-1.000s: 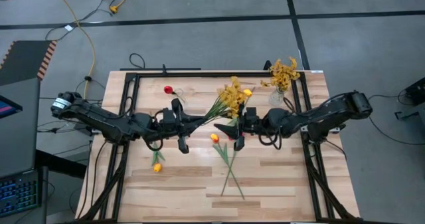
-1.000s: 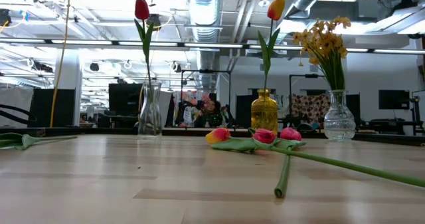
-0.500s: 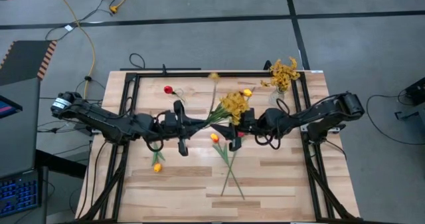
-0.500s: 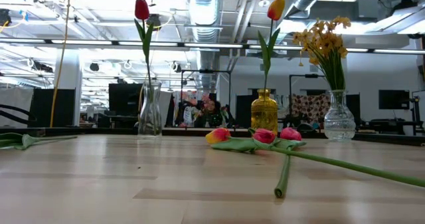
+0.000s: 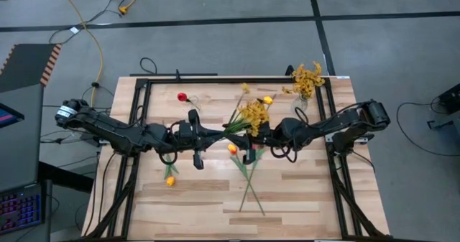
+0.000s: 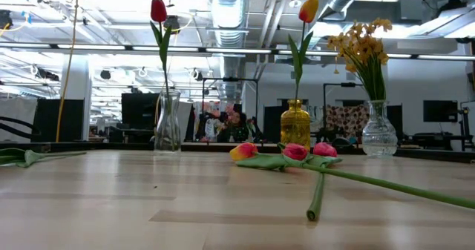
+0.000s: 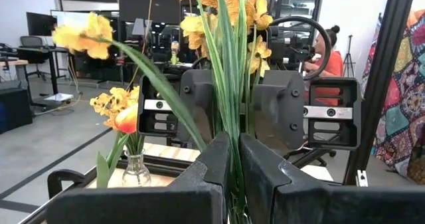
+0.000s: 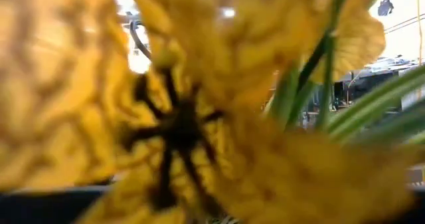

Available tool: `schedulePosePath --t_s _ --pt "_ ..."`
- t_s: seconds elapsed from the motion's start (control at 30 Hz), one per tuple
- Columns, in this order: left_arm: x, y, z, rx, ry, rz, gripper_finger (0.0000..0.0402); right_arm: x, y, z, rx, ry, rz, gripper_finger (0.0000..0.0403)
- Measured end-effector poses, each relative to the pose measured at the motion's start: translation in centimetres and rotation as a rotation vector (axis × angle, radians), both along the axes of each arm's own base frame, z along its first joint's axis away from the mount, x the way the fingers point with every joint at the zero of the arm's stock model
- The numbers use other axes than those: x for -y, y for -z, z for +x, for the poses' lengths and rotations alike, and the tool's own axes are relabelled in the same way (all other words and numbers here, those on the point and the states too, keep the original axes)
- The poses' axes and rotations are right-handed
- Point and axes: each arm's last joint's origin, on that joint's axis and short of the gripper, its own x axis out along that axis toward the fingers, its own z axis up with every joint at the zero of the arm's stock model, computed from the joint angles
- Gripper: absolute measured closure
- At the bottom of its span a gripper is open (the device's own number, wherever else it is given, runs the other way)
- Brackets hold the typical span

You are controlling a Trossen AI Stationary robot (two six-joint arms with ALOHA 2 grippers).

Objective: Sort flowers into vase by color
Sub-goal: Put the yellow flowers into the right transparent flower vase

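Front of the worktop is wide open, only the crossed tulips lying mid-board and another tulip off to the left. Back edge is crowded: three vases in a row, and both arms bridge the middle.

Three vases stand along the table's far edge: a clear vase with one red tulip, an amber vase with one yellow-orange tulip, a round clear vase with one yellow spray. Three tulips lie together mid-table, possibly more elsewhere.
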Motion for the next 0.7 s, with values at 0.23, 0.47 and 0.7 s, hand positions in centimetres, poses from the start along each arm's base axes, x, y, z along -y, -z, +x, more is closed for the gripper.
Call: schedulePosePath --t_s 0.23,0.47,0.7 --pt "0.0 0.0 0.0 0.004 0.001 -0.020 0.0387 0.0 0.0 0.0 0.000 -0.001 0.003 0.0334" --pt "0.0 0.0 0.0 0.000 0.017 0.023 0.0345 0.0 0.0 0.0 -0.003 0.001 -0.001 0.0364" --pt "0.0 -0.3 -0.2 0.013 0.021 -0.002 0.0251 -0.5 -1.1 -1.5 -0.119 0.085 -0.046 0.0356"
